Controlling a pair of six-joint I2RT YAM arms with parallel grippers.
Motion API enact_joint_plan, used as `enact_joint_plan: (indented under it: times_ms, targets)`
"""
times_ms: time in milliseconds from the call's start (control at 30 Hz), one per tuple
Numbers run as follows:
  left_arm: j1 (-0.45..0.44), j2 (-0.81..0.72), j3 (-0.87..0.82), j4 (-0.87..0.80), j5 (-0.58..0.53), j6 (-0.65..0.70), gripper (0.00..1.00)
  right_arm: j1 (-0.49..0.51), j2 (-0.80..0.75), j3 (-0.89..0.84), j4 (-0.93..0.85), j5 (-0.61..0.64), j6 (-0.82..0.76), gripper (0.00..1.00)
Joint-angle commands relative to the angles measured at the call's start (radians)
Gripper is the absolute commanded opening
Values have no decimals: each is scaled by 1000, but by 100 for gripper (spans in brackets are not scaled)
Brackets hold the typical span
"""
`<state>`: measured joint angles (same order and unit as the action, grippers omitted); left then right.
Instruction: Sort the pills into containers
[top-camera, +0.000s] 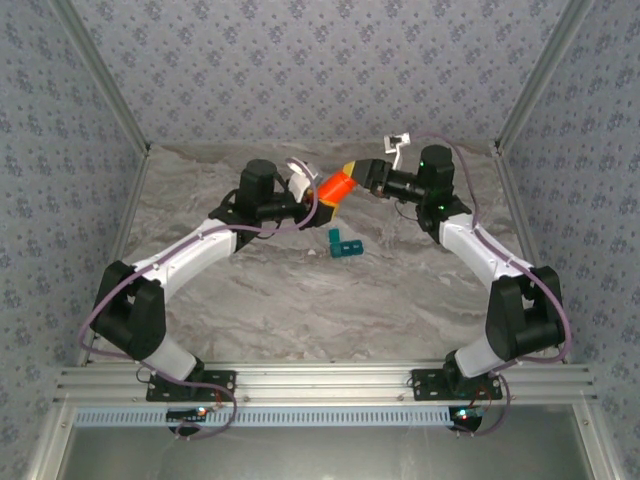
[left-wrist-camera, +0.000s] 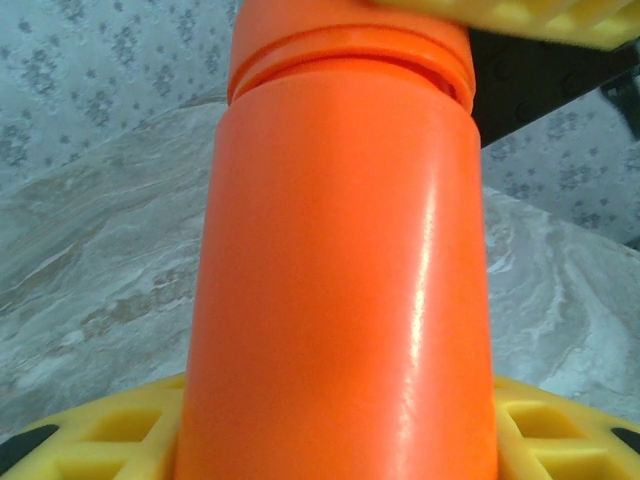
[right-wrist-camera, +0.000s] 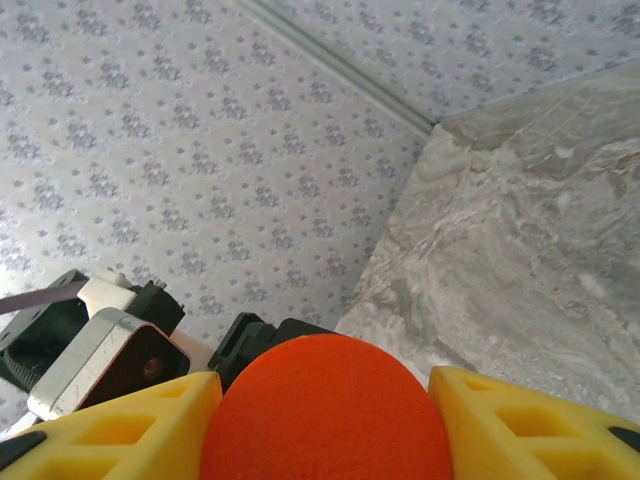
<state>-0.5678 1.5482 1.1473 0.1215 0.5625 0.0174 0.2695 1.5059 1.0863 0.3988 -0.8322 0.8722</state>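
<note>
The orange pill bottle (left-wrist-camera: 340, 280) is plain, glossy orange plastic with a ridged neck below its cap. It is held tilted in the air above the bench (top-camera: 300, 300), between the two arms.

The left gripper (top-camera: 322, 192) is about half open and clamped around the bottle's body. In the left wrist view its yellow fingers (left-wrist-camera: 110, 435) sit against the wall on both sides at the lower end.

The right gripper (right-wrist-camera: 325, 420) takes the cap end. In the right wrist view the round orange top sits between its two yellow fingers and meets them on both sides, at a little over half open. How firmly they press cannot be told.

The teal pill box (top-camera: 345, 245) lies on the bench near the middle, below the raised bottle and apart from both grippers. Its compartments are too small to make out, and no pills can be picked out.
</note>
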Motion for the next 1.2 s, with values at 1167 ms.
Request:
enact_joint_plan:
  times_ms: [1167]
  targets:
    - [-72, 8, 25, -71, -296, 219, 0, 122, 14, 175, -425, 418, 178, 82]
